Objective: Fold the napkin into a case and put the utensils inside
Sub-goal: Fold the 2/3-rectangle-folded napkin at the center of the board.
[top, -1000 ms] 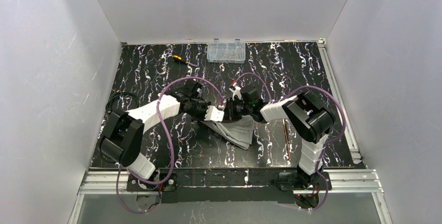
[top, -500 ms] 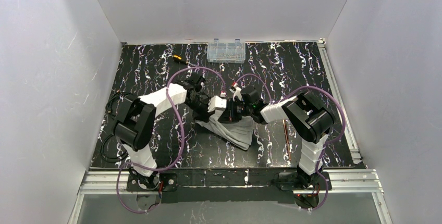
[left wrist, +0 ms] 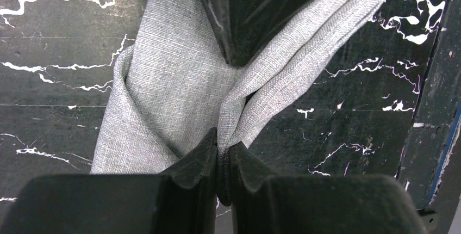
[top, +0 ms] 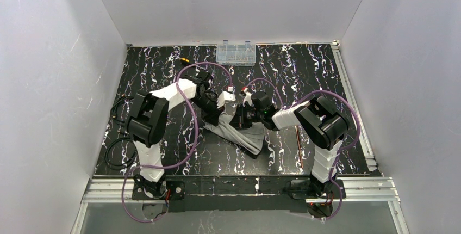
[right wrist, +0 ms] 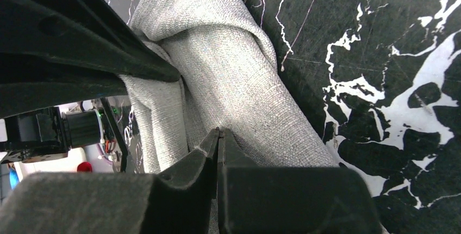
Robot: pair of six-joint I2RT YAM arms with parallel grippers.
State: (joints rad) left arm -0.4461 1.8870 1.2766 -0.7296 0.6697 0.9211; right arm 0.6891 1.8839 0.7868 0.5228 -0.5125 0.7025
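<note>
- Napkin (top: 243, 137) lies bunched into a narrow, creased bundle near the middle of the table (top: 147, 76); its long axis runs on a slant from far-left to near-right.
- Seen from the left wrist, the cloth (left wrist: 168, 81) spreads in two bands that meet at a pinched ridge, and a fold curls over along its left edge.
- The left hand (left wrist: 223, 149) is clamped on that ridge, its fingers pressed together with the fabric between them.
- The right hand (right wrist: 219, 136) is likewise closed, its fingertips pressing down on the napkin (right wrist: 244, 81), with no gap between the fingers.
- Both hands meet over the far end of the bundle, close beside each other.
- The utensils (top: 297, 134) show only as a thin copper line on the table, running near to far, just beside the right arm and apart from the cloth; how many there are cannot be told.
- A clear compartment box (top: 235, 53) stands at the far edge; its contents are too small to make out.
- A screwdriver (top: 185, 60) lies to the left of the box.
</note>
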